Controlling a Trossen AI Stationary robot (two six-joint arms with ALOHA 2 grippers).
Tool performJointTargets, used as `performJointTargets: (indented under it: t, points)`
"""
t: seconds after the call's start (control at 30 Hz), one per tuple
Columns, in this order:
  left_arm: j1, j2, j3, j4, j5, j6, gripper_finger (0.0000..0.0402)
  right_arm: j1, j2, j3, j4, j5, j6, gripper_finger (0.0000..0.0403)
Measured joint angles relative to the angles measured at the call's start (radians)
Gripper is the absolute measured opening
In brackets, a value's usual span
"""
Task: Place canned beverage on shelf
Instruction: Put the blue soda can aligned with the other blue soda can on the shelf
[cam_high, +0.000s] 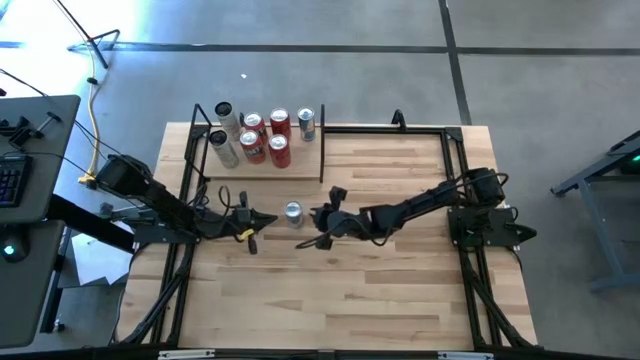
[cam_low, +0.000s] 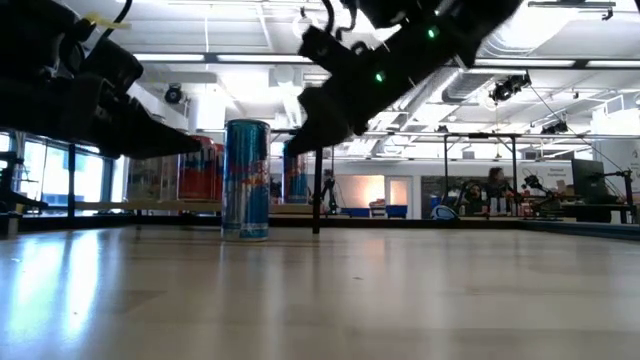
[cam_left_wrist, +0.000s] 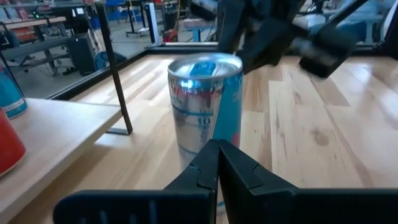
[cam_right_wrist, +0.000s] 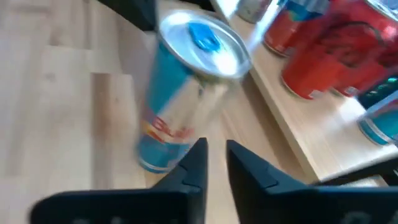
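Observation:
A slim blue-and-silver can (cam_high: 293, 211) stands upright on its base on the wooden tabletop, also seen in the low view (cam_low: 246, 180). My left gripper (cam_high: 262, 222) is shut just to the can's left, its tips (cam_left_wrist: 217, 152) in front of the can (cam_left_wrist: 205, 99). My right gripper (cam_high: 318, 215) is just to the can's right and above it (cam_low: 310, 120), its fingers a narrow gap apart (cam_right_wrist: 216, 155), empty. The shelf (cam_high: 305, 162) stands at the far left and holds several red and silver cans (cam_high: 262, 138).
The shelf's black rod frame (cam_high: 321, 150) rises at its right end, just beyond the can, and shows in the left wrist view (cam_left_wrist: 115, 68). The shelf board's front right part (cam_right_wrist: 323, 137) is bare. Black metal frames run along the table's edges (cam_high: 450, 150).

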Motion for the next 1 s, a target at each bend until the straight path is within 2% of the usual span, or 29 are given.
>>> performJointTargets:
  t: [0.17,0.3,0.43,0.5,0.6,0.63,0.8,0.93,1.0]
  points:
    - [0.0,-0.001,0.0,-0.05,0.0,-0.027,0.0,-0.007,0.0,0.109,-0.169,-0.116,0.037,0.0123]
    - [0.0,-0.001,0.0,-0.062,0.0,-0.034,0.0,-0.014,0.0,0.223,-0.383,-0.126,0.059,0.0207]
    - [0.0,-0.001,0.0,-0.061,0.0,-0.034,0.0,-0.028,0.0,0.307,-0.466,-0.121,0.047,0.0263]
    - [0.0,-0.001,0.0,-0.061,0.0,-0.034,0.0,-0.045,-0.001,0.333,-0.463,-0.167,0.029,0.0274]
    - [0.0,-0.001,0.0,-0.061,0.0,-0.034,0.0,-0.091,-0.001,0.342,-0.459,-0.346,0.025,0.0276]
    - [0.0,-0.001,0.0,-0.062,0.0,-0.034,0.0,-0.105,-0.001,0.339,-0.443,-0.37,0.025,0.0277]
    - [0.0,-0.001,0.0,-0.079,0.0,-0.034,0.0,-0.152,0.0,0.333,-0.416,-0.383,0.023,0.0277]
    - [0.0,-0.001,0.0,-0.08,0.0,-0.033,0.0,-0.154,0.0,0.333,-0.385,-0.501,-0.004,0.0277]
    - [0.0,-0.001,0.0,-0.08,0.0,-0.033,0.0,-0.153,0.0,0.333,-0.383,-0.52,-0.004,0.0277]
